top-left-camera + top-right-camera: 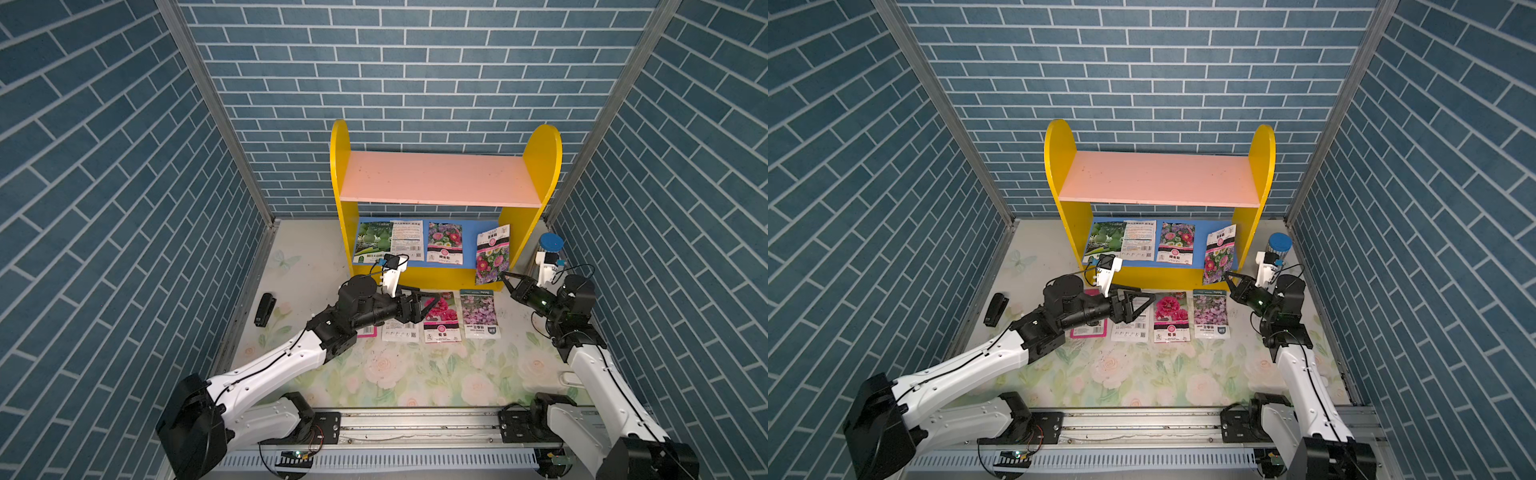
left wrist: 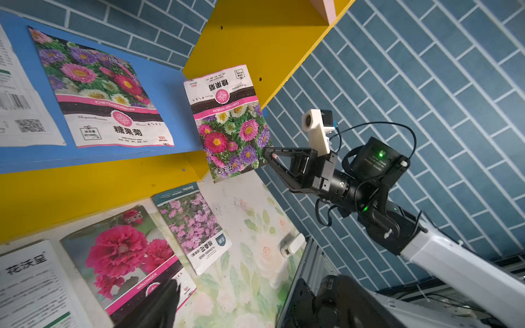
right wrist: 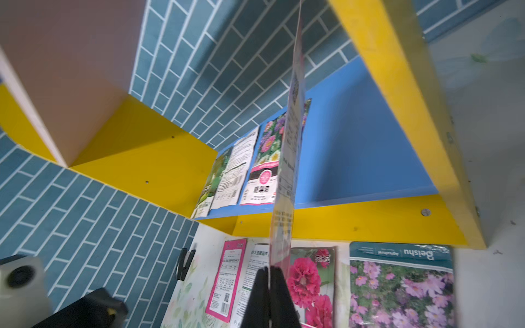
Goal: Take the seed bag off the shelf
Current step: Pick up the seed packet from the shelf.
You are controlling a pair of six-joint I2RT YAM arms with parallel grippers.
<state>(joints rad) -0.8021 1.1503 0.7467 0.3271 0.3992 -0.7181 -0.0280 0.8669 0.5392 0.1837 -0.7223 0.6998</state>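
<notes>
The shelf (image 1: 440, 178) (image 1: 1158, 178) stands against the back wall, with yellow sides, a pink upper board and a blue lower board. A chrysanthemum seed bag (image 1: 492, 255) (image 1: 1220, 253) (image 2: 230, 125) (image 3: 292, 127) tilts up at the right end of the lower board and overhangs its front edge. My right gripper (image 1: 503, 275) (image 1: 1227, 275) (image 2: 268, 154) (image 3: 269, 272) is shut on that bag's lower corner. My left gripper (image 1: 432, 305) (image 1: 1148, 303) hangs open over the bags lying on the table, holding nothing. Both of its fingers (image 2: 159, 304) show in the left wrist view.
Three more bags lie flat on the lower board: gourd (image 1: 372, 241), white-backed (image 1: 407, 239), chrysanthemum (image 1: 444, 243). Before the shelf lie several bags, among them a hollyhock bag (image 1: 442, 318) and a purple-flower bag (image 1: 480, 313). A black stapler (image 1: 264, 309) lies left, a blue-lidded jar (image 1: 550, 243) right.
</notes>
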